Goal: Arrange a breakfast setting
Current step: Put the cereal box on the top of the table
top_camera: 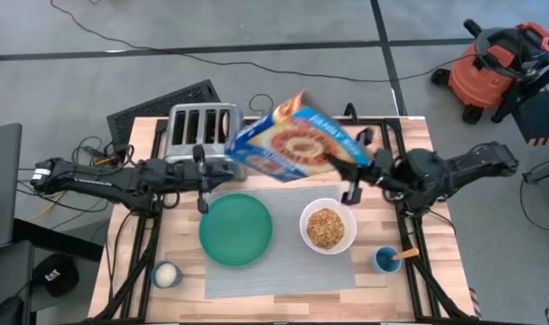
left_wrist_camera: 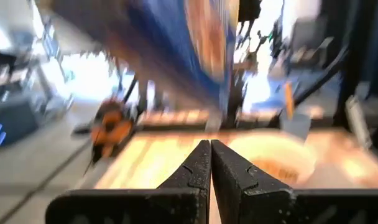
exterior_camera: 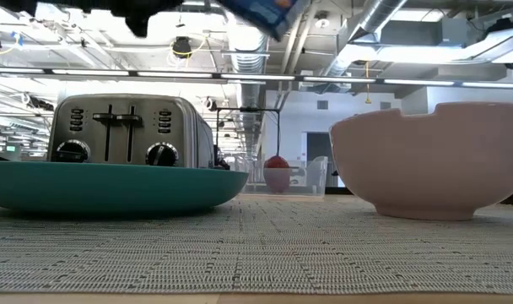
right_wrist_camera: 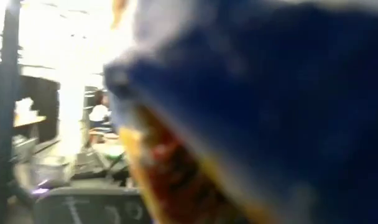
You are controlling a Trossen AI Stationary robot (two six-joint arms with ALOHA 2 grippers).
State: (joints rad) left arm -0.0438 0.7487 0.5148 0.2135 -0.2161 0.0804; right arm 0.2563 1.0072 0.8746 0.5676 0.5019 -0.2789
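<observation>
The right gripper (top_camera: 347, 167) holds a blue cereal box (top_camera: 297, 140) in the air, tilted, over the bench (top_camera: 437, 262) at about 12 o'clock from the white bowl (top_camera: 328, 227); its fingers are narrow, clamped on the box's edge. The bowl has brown cereal in it and sits on the right half of the grey placemat (top_camera: 283, 275). The teal plate (top_camera: 236, 229) lies at the bowl's 9 o'clock on the mat, apart from it. The left gripper (top_camera: 202, 185) is moving at the plate's 11 o'clock, just in front of the chrome toaster (top_camera: 200, 131), its fingers (left_wrist_camera: 198, 168) pressed together and holding nothing. A small blue-grey cup (top_camera: 166, 274) stands at the plate's 8 o'clock, off the mat. A small blue cup (top_camera: 386, 260) with a wooden handle in it stands at the bowl's 4 o'clock, beside the mat's right edge.
</observation>
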